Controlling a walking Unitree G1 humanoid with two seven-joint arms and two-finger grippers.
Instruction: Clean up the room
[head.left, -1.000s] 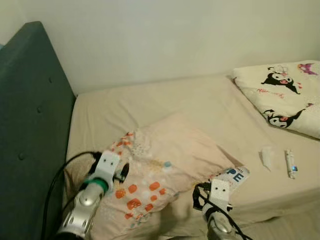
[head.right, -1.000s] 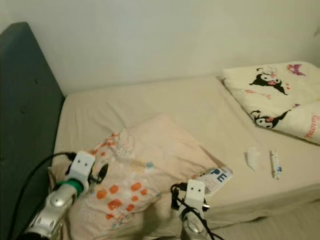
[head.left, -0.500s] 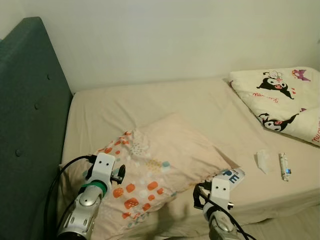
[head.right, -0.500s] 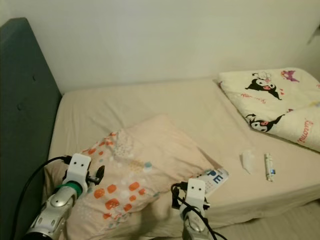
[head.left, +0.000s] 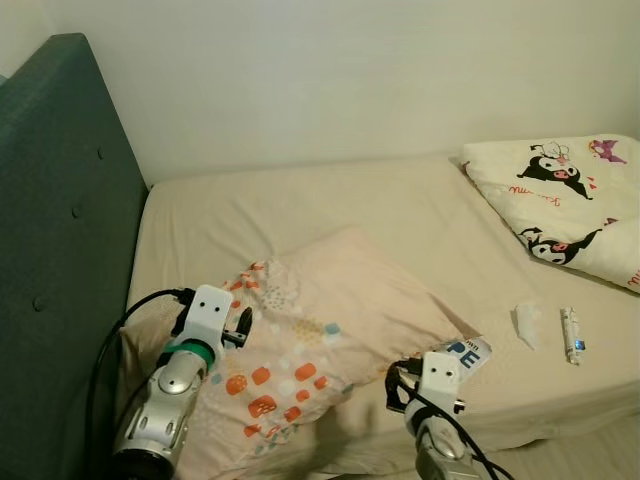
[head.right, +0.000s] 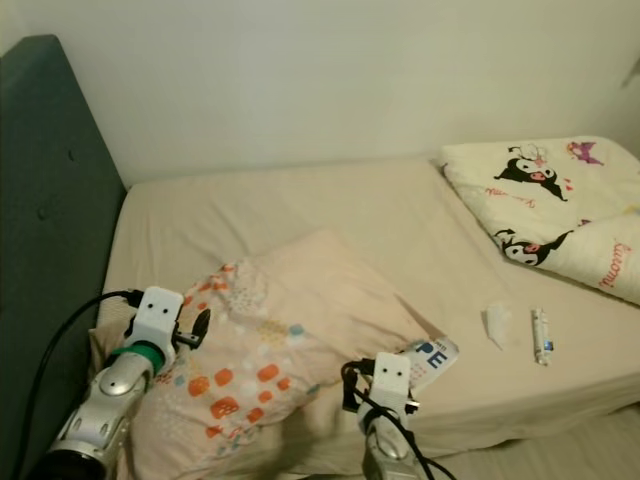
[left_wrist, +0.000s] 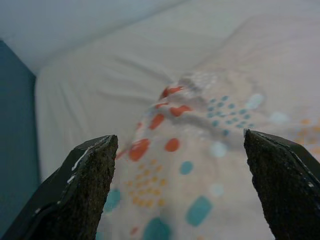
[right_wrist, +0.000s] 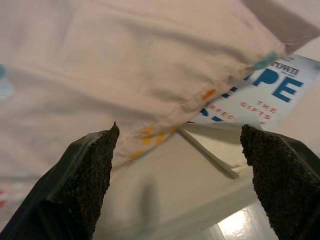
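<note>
Beige bed (head.left: 330, 215) against a pale wall, dark teal headboard (head.left: 50, 250) on the robot's left. Patterned pillow (head.left: 320, 335) lies askew near the bed's front edge, overlapping a book (head.left: 470, 352) with blue lettering. Left claw (left_wrist: 182, 190) hovers over the pillow's dotted corner, fingers spread. Right claw (right_wrist: 180, 187) spread wide just before the pillow's edge and the book. Further right: crumpled tissue (head.left: 527, 322), small tube (head.left: 571, 333), folded cartoon-print blanket (head.left: 565, 200).
</note>
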